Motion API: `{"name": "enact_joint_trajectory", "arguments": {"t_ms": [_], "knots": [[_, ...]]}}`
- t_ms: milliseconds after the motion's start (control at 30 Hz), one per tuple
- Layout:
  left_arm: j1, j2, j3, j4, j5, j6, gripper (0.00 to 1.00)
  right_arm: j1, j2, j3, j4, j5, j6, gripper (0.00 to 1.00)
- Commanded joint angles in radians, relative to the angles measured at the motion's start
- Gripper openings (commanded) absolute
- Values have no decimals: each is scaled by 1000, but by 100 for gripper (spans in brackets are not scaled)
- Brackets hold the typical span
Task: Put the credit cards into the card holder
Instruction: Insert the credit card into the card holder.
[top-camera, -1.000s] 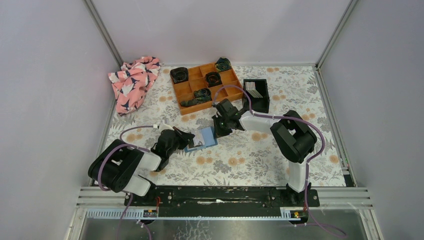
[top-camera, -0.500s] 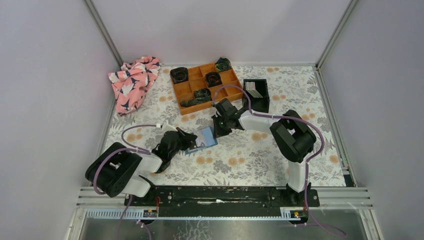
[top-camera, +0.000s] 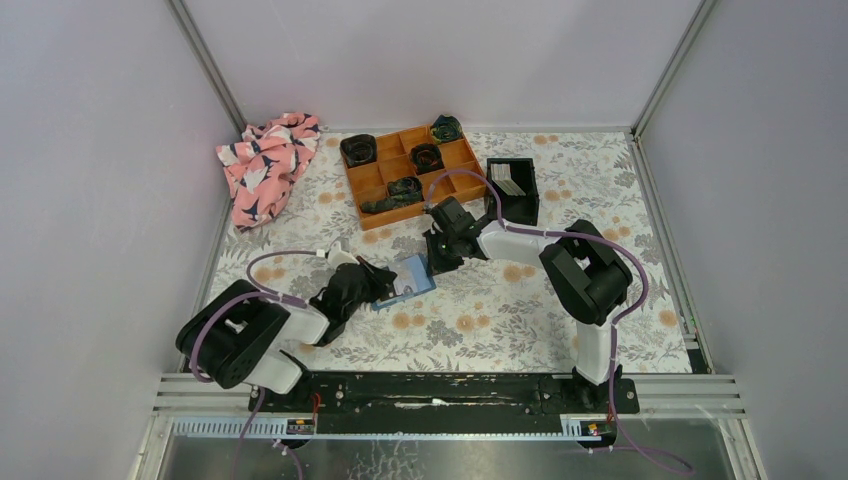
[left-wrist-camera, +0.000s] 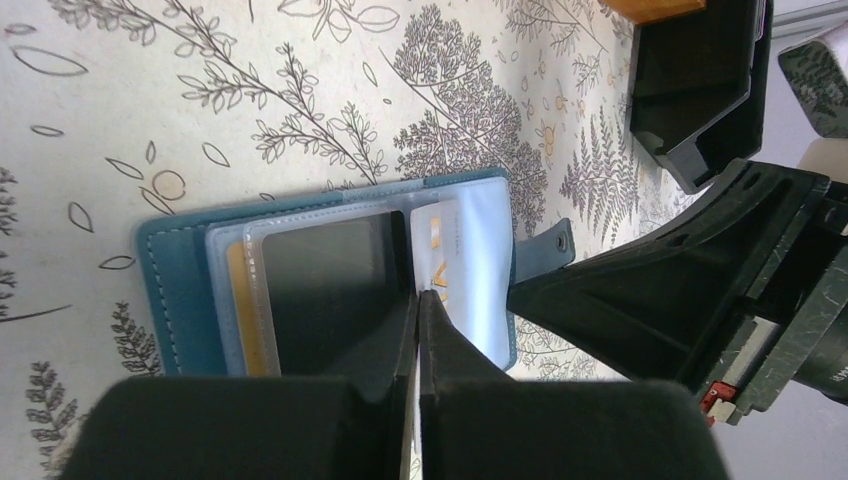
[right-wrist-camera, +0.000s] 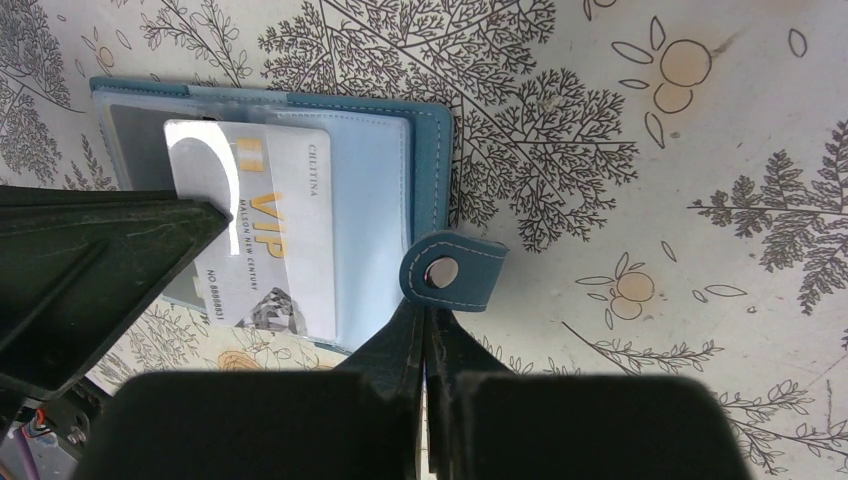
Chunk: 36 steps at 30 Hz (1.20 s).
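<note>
L gripper (left-wrist-camera: 418, 292) clamps card (right-wrist-camera: 275, 235), R gripper (right-wrist-camera: 425, 312) holder (right-wrist-camera: 372, 185)

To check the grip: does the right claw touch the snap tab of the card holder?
Touching. In the right wrist view the shut right claw pinches the lower edge of the snap tab on the card holder.

Table (top-camera: 520, 310) w/ floral-print cover. Laid directly on it: teal card holder (top-camera: 412, 277), opened flat, approx. centre; orange compartment tray (top-camera: 370, 183) at 11 o'clock; black bin (top-camera: 533, 190) at 1 o'clock, near tray; pink patterned cloth (top-camera: 265, 165) bunched at 10 o'clock.
</note>
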Motion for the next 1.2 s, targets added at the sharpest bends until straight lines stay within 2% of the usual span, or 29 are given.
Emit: {"name": "enact_joint_trajectory", "arguments": {"t_ms": [0, 267, 367, 500, 633, 700, 867, 1067, 1167], "knots": [[-41, 57, 10, -88, -59, -35, 0, 18, 39, 9, 12, 27, -12, 0], [-117, 78, 53, -149, -167, -122, 2, 19, 38, 3, 19, 23, -10, 0], [-134, 73, 66, -193, -190, -142, 10, 21, 40, 3, 18, 21, -10, 0], [-149, 65, 75, -260, -212, -154, 33, 21, 36, 1, 19, 21, -11, 0], [-156, 39, 62, -290, -220, -175, 47, 22, 19, -7, 19, 29, -14, 0], [-160, 7, 49, -301, -236, -183, 53, 24, 6, -5, 11, 43, -19, 3], [-164, -91, 45, -352, -268, -169, 62, 25, -3, 19, -16, 56, -33, 10], [-164, -153, 73, -416, -286, -122, 71, 26, 9, 27, -22, 57, -30, 11], [-164, -170, 83, -439, -287, -108, 71, 26, 4, 26, -22, 58, -28, 11]]}}
